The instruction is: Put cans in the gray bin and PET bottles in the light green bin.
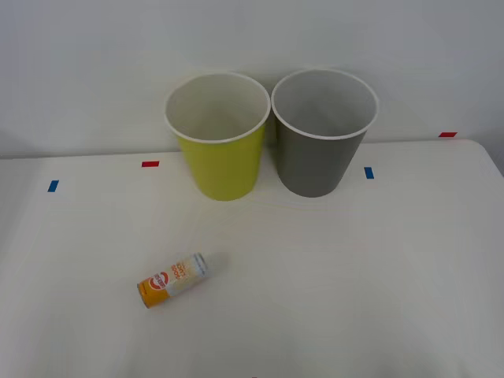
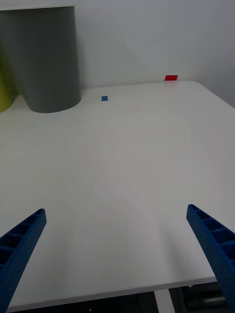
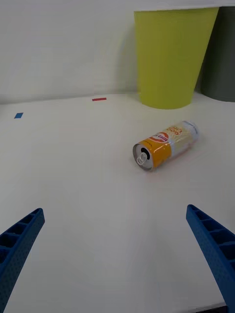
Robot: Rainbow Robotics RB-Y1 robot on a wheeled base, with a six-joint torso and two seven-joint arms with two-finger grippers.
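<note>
An orange and pale yellow can [image 1: 173,279] lies on its side on the white table, left of centre and toward the front. In the left wrist view the can [image 3: 165,145] points its opened top toward the camera, ahead of my open left gripper [image 3: 115,259] and apart from it. The light green bin [image 1: 217,135] and the gray bin [image 1: 323,131] stand upright side by side at the back of the table; both look empty. My right gripper [image 2: 115,259] is open over bare table near the front right, with the gray bin [image 2: 44,58] far ahead.
Small red [image 1: 150,164] and blue [image 1: 53,186] tape marks sit on the table near the back, with a blue mark [image 1: 368,172] and a red mark [image 1: 447,135] on the right. A white wall rises behind the bins. The table's front edge [image 2: 122,288] lies just under the right gripper.
</note>
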